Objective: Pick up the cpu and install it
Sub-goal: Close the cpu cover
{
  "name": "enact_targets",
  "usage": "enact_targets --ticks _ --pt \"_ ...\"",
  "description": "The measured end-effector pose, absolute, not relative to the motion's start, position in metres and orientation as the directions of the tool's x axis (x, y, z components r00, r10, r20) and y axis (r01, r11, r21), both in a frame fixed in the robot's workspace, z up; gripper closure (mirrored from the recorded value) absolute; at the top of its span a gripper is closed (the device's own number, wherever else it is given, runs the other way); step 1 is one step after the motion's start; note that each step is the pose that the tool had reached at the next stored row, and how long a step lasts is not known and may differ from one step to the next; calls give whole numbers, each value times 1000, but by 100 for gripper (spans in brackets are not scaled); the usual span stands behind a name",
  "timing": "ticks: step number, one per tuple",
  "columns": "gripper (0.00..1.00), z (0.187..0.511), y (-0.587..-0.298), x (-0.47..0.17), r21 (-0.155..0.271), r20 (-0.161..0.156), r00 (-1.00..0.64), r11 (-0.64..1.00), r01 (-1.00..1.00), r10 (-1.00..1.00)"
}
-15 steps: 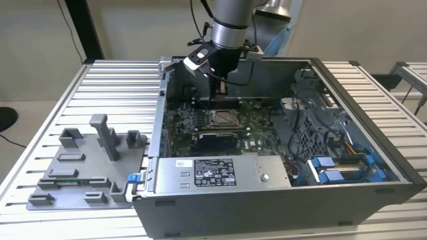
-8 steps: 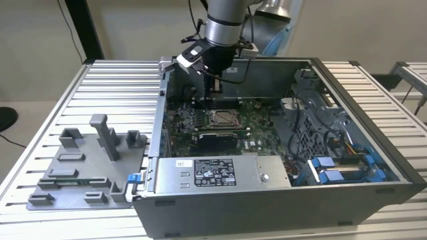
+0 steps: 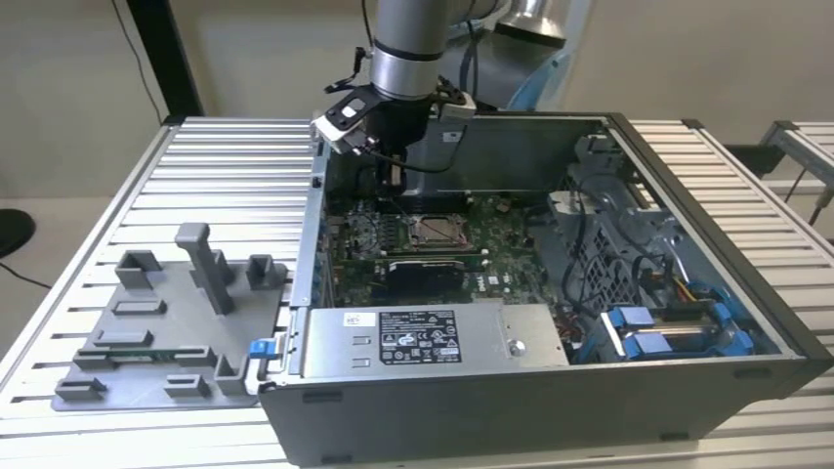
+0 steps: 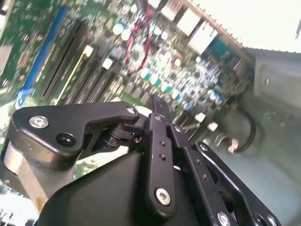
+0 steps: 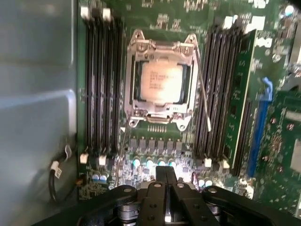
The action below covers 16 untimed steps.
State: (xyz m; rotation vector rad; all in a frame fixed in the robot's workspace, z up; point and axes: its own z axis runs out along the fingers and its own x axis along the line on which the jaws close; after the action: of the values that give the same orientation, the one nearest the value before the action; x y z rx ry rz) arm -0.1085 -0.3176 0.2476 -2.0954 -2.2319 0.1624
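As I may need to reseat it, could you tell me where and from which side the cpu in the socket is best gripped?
Come from straight above. The cpu lies flat, silvery top up, with the metal socket frame close around it. Grip two opposite edges, probably only once that frame is swung clear. Memory slots flank both sides, so a sideways approach looks blocked.

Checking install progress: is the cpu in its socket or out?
In: the cpu lies flat inside the metal socket frame in the first wrist view.

place: robot lab | evidence: slatted bench (image 3: pixel 234 166), open PC case (image 3: pixel 521 410) (lid off)
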Motion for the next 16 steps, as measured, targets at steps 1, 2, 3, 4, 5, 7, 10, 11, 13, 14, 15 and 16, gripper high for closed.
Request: enact_targets --ticks 1,2,3,4,5,7,10,11,13,14,15,16 --pt "100 246 -318 -112 -129 -16 -64 61 990 998" --pt "100 246 -318 -114 -129 -14 -64 62 990 998" --pt "100 244 -318 -117 -128 -7 -64 63 990 998" --pt "100 244 -318 -119 -127 2 -64 64 990 998" --pt "100 243 -318 -121 -126 15 -64 66 990 998" --pt "100 243 -318 -123 -124 51 -64 70 990 997" --pt "100 243 -318 -125 -120 106 -64 77 990 992" --pt "100 242 -318 -125 -119 112 -64 77 990 992" --pt "100 241 -318 -126 -118 133 -64 80 990 989" --pt "100 241 -318 -126 -116 148 -64 82 990 987" --pt "100 241 -318 -126 -115 164 -64 84 990 984" --pt "100 241 -317 -126 -113 182 -64 86 990 981"
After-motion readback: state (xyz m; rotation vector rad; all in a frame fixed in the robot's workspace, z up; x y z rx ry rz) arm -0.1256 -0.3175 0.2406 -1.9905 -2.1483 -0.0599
